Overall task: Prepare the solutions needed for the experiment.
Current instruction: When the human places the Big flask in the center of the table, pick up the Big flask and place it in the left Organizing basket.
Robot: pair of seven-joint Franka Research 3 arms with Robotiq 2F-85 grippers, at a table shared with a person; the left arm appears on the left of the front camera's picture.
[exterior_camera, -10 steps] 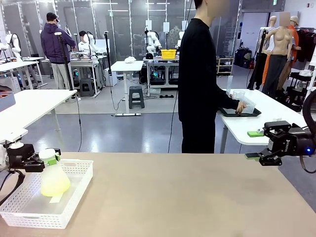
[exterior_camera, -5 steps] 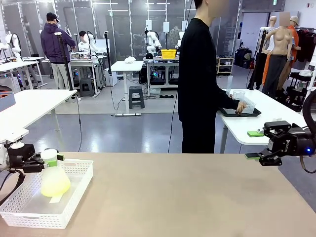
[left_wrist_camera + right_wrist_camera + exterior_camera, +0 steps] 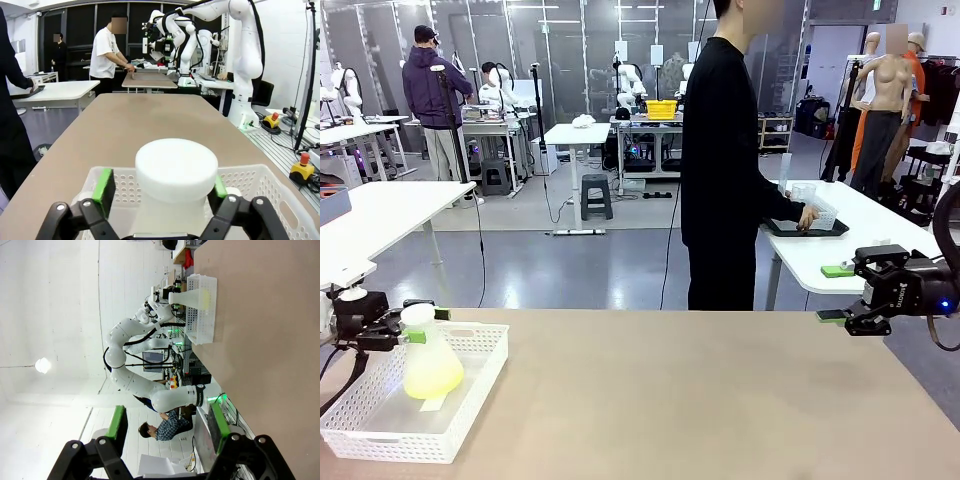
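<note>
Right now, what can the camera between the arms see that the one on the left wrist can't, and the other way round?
Front view alone: the yellow solution in the flask's wide bottom, the right gripper open over the table's far right, and the person's hand at a side table.

Left wrist view alone: the flask's white cap from close up, with a gap between it and the green pads.

Both: the left gripper open around the flask neck, the white basket, the brown table.
</note>
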